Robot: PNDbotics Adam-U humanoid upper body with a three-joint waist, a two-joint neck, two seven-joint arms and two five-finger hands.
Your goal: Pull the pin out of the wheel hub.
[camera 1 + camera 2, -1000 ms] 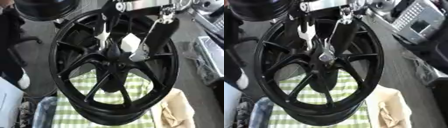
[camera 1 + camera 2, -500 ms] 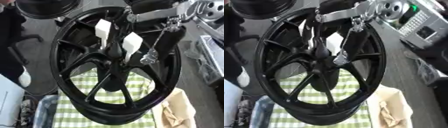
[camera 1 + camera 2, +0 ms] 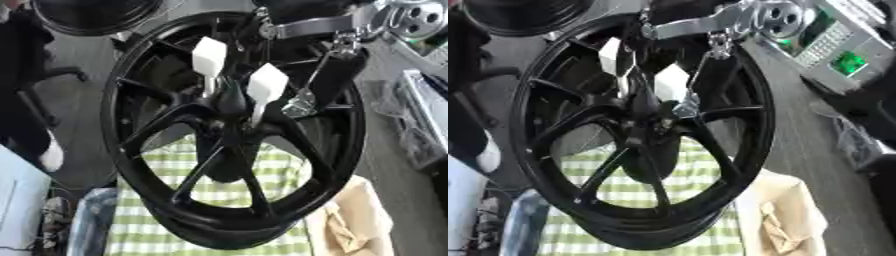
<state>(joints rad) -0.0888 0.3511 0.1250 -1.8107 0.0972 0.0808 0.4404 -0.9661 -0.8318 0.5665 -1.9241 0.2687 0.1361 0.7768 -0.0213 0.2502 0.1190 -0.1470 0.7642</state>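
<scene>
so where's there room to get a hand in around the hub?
Crowded: the hub top, where two white-headed pins stand beside the right hand, its arm crossing the wheel's upper right. Freer: the gaps between the lower spokes, bordered by hub above and rim below, showing the green checked cloth. Upper-left spoke gaps also look open. Left hand isn't visible.
</scene>
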